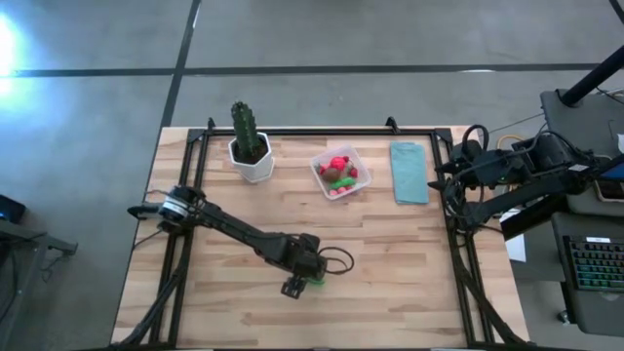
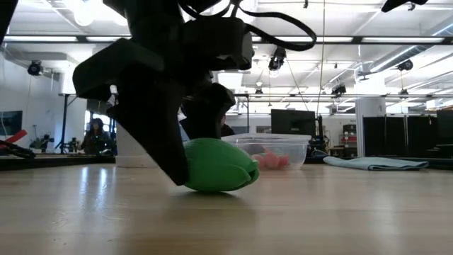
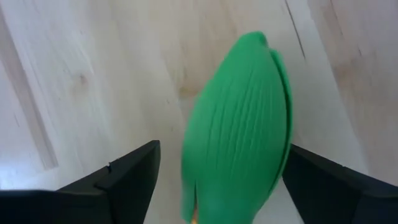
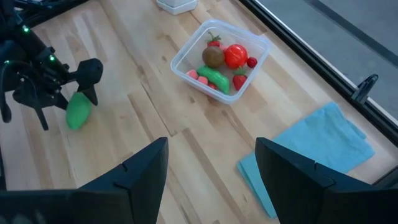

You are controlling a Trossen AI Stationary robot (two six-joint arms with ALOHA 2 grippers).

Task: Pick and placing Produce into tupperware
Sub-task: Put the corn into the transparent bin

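The left gripper [image 1: 304, 283], low and centre in the high view, is spread wide around a green oblong piece [image 3: 239, 127] lying on the table [image 1: 409, 273]; no contact is seen. The fingers should be closed squarely across its narrow width, then raised. The left arm is stretched diagonally from the left edge, wrist pitched down. The tupperware [image 1: 341, 173] sits upper centre, well apart. The right gripper [image 4: 211, 171] is parked wide at the right.
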